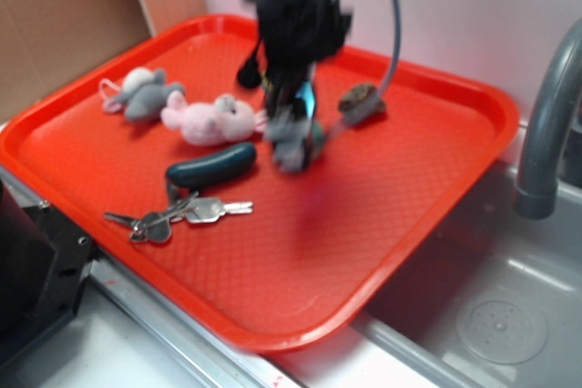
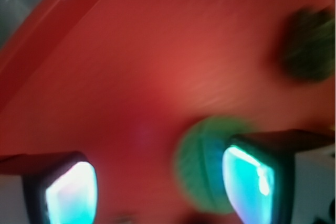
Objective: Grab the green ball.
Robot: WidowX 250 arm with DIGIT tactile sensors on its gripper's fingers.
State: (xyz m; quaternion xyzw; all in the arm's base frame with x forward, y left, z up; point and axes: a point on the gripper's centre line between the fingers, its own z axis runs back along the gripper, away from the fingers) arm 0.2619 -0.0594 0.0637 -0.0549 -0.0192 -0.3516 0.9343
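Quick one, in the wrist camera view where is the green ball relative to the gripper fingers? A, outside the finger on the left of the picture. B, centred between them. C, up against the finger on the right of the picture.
C: the green ball sits against the fingers' right-of-picture side, partly behind that finger, with the jaws wide apart.

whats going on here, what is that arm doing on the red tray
A robot arm is working over a red tray beside a sink, going for the green ball. The gripper is low over the tray with its fingers apart, and the ball sits just inside one finger, not clearly gripped. The pictures are blurred. Two plush toys, a pickle toy and keys lie nearby.
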